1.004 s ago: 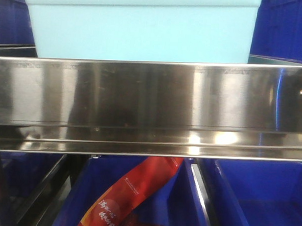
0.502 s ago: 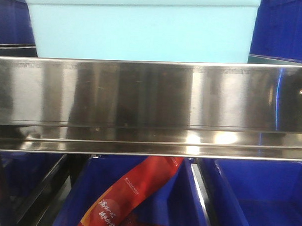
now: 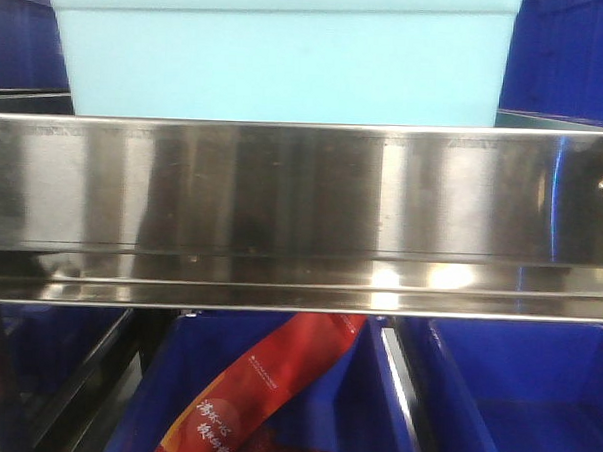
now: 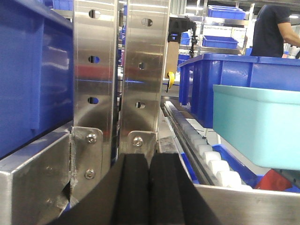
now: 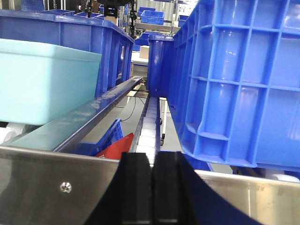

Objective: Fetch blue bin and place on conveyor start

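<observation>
The pale cyan blue bin [image 3: 284,55] stands on the shiny steel shelf [image 3: 302,216], right in front of the front camera. It also shows at the right of the left wrist view [image 4: 258,124] and at the left of the right wrist view [image 5: 44,82]. My left gripper [image 4: 149,161] is shut and empty, low before the shelf's front rail, left of the bin. My right gripper [image 5: 152,159] is shut and empty at the rail, right of the bin. The conveyor start is out of view.
Dark royal-blue bins flank the cyan bin [image 4: 33,79] [image 5: 234,79] and sit on the level below [image 3: 514,395]. A red packet [image 3: 265,385] lies in a lower bin. Steel uprights [image 4: 119,70] stand ahead of the left gripper. A person [image 4: 276,28] stands far back.
</observation>
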`<move>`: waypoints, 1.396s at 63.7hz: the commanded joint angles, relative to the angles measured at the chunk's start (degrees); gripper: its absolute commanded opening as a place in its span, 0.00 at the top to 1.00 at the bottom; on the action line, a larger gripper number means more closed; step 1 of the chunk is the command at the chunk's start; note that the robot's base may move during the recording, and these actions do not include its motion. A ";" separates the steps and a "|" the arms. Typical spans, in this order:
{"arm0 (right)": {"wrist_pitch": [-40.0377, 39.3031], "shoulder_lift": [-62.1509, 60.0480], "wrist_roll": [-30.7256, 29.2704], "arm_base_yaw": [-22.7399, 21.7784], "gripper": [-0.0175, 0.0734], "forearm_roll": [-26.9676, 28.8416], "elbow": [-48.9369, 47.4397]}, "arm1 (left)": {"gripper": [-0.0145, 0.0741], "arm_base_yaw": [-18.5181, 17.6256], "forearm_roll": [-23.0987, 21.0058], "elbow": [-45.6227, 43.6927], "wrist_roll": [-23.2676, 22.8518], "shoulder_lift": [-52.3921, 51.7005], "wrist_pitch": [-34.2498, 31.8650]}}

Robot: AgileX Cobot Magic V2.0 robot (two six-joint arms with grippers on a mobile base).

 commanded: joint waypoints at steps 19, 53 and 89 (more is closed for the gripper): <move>-1.08 -0.48 -0.15 -0.20 0.99 0.07 -0.02 | 0.96 -0.29 0.21 -0.09 -0.05 -0.30 -0.88; -16.25 -0.48 -0.15 -0.20 0.99 0.07 -0.02 | 0.96 -0.28 0.21 -3.29 -0.05 -0.30 1.54; 18.65 8.12 2.64 -0.08 0.99 0.07 -28.98 | 0.96 -0.28 2.79 -30.52 -0.05 15.41 21.35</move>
